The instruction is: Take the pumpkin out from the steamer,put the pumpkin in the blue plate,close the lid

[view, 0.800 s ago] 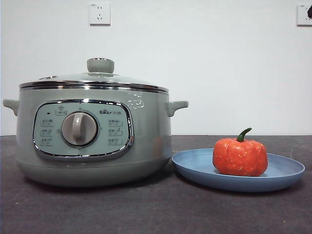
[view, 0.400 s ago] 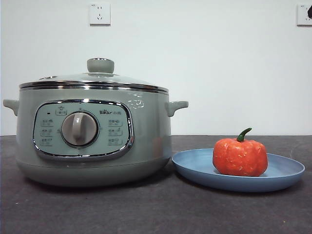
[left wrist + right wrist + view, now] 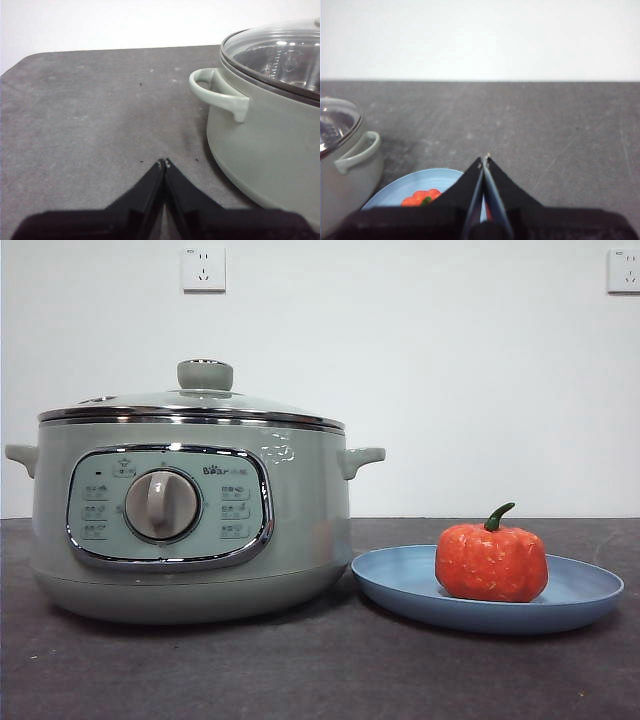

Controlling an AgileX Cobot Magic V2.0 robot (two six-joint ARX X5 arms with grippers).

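Evidently complete | pumpkin [image 3: 491,562] on blue plate [image 3: 400,585] | lid [image 3: 190,408] seated on steamer [image 3: 300,530]; glass, fragile, probably slippery, grip by knob | left claw [image 3: 163,162], right claw [image 3: 484,158] pressed together, empty.

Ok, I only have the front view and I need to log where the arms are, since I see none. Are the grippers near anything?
Observer: The left gripper is above bare table beside the steamer, jaws shut, holding nothing.
Operator: And the right one?
Observer: The right gripper is above the near side of the blue plate, jaws shut, empty; the pumpkin lies on the plate below it.
Operator: Can you see inside the pot?
Observer: Through the lid, only a bare metal inner pot shows in the part visible.
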